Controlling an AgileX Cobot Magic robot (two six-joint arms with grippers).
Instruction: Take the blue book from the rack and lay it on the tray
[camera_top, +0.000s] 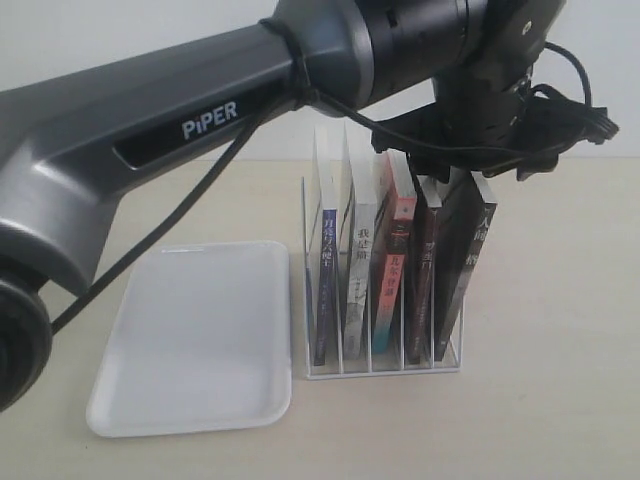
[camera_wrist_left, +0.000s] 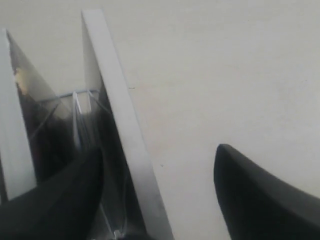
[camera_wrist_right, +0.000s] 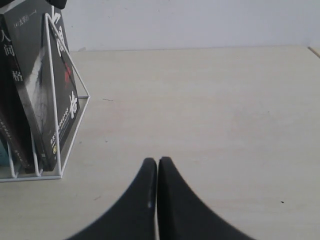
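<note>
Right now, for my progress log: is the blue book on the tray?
No, the blue book stands upright in the rack, in the slot nearest the tray.

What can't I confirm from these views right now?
- Left wrist view: which book the open left gripper straddles; only blurred page edges show, too close to read.
- Exterior view: that gripper's fingertips, partly hidden behind the book tops.
- Exterior view: the cover of the blue book; only its spine faces the camera.
</note>
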